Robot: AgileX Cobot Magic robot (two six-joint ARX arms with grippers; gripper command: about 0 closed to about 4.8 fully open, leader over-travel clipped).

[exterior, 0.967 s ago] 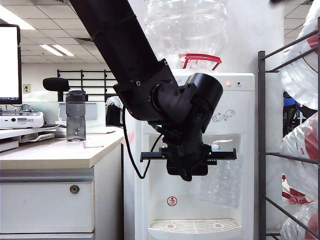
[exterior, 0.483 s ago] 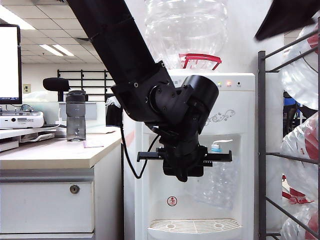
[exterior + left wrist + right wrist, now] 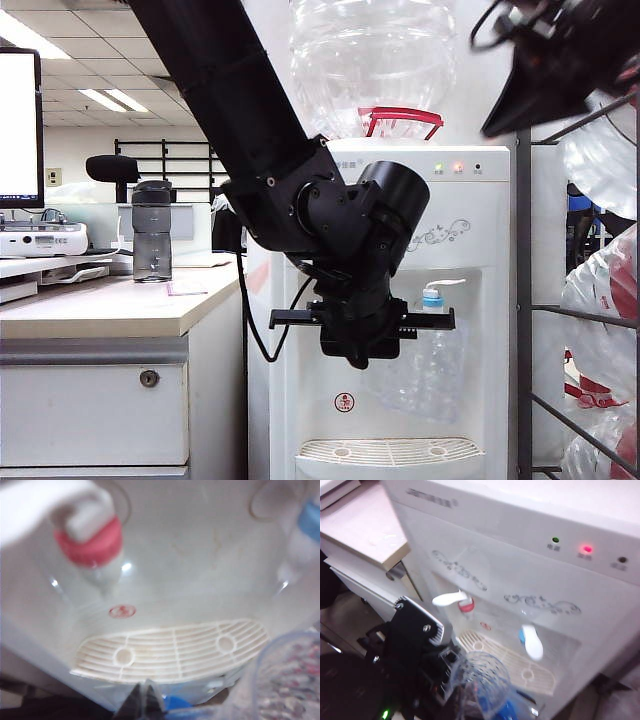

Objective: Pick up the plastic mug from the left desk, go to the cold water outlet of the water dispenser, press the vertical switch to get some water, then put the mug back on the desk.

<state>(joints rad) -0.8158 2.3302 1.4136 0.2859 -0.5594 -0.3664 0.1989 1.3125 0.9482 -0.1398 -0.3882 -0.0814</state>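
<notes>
Progress: the mug (image 3: 425, 360) is already off the desk (image 3: 110, 305) and hanging in the dispenser (image 3: 470, 215) alcove, so pickup and approach look done.
Left to do: judging by the frames, lining the mug up under the cold tap (image 3: 432, 296), pressing its lever, then carrying the mug back to the desk.
Mug position: in the exterior view it is sitting just below the blue-collared cold tap, above the drip tray (image 3: 390, 452) and clear of it; the red tap (image 3: 466, 604) is standing to its left.
Mug contents: no water is visibly running, and I cannot tell whether any is inside.
Left gripper (image 3: 362, 322): it is sitting in front of the alcove with its jaws drawn fully in, pinching the mug by its handle, with the faceted wall showing beside it in its wrist view.
Right gripper (image 3: 520, 95): it is hanging high at the right of the exterior view, above the dispenser top; its fingers are not showing clearly, so I cannot tell how far apart they are, and nothing is visibly held.
Desk: a grey bottle (image 3: 151, 232) is standing on it, well apart from the dispenser.
</notes>
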